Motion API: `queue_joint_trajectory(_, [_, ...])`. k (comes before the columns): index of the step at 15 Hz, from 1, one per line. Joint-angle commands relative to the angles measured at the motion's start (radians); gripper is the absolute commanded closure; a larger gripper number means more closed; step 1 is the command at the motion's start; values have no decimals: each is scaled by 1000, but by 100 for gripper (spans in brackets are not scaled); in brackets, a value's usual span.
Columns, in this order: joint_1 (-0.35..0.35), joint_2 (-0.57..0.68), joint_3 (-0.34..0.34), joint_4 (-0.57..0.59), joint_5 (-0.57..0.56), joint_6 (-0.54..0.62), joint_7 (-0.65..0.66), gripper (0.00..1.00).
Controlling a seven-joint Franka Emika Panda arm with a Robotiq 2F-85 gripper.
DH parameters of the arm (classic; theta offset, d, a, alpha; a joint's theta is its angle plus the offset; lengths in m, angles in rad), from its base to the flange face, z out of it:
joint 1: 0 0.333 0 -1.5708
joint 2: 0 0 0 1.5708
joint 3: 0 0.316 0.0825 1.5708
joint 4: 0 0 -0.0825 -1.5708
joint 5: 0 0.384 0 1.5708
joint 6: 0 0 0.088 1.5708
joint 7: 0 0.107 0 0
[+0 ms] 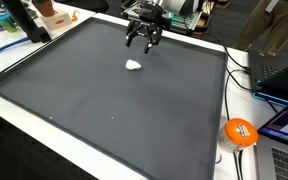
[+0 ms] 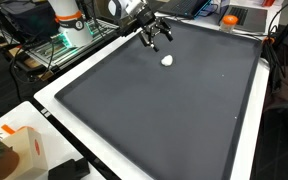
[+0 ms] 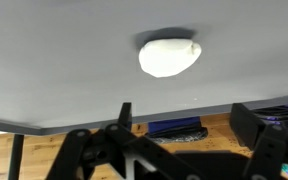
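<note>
A small white lump (image 1: 134, 65) lies on the dark grey mat (image 1: 114, 100) near its far edge; the same lump (image 2: 167, 60) shows in both exterior views. My gripper (image 1: 142, 42) hangs open just above the mat, a short way behind the lump, with nothing between its fingers. In the wrist view the lump (image 3: 169, 56) sits in the upper middle on the mat (image 3: 54, 60), ahead of the gripper (image 3: 189, 125), whose dark fingers (image 3: 259, 135) spread wide at the bottom. The gripper (image 2: 154, 35) is apart from the lump.
A clear jar with an orange lid (image 1: 240, 132) rests off the mat's corner beside cables and laptops (image 1: 284, 75). An orange and white box (image 2: 19, 150) stands off the mat beside a potted plant. A blue object (image 3: 174, 128) lies beyond the mat's edge.
</note>
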Motion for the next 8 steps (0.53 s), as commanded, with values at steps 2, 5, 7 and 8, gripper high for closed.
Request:
queue_joint_trajectory(2, [-7, 66, 31, 32, 25, 44, -2, 0])
queue_joint_trajectory(5, [-1, 105, 30, 49, 51, 76, -8, 0])
queue_joint_trajectory(7, [-3, 122, 33, 54, 59, 97, -1, 0])
queue_joint_trajectory(8, [-4, 132, 35, 56, 60, 107, 2, 0])
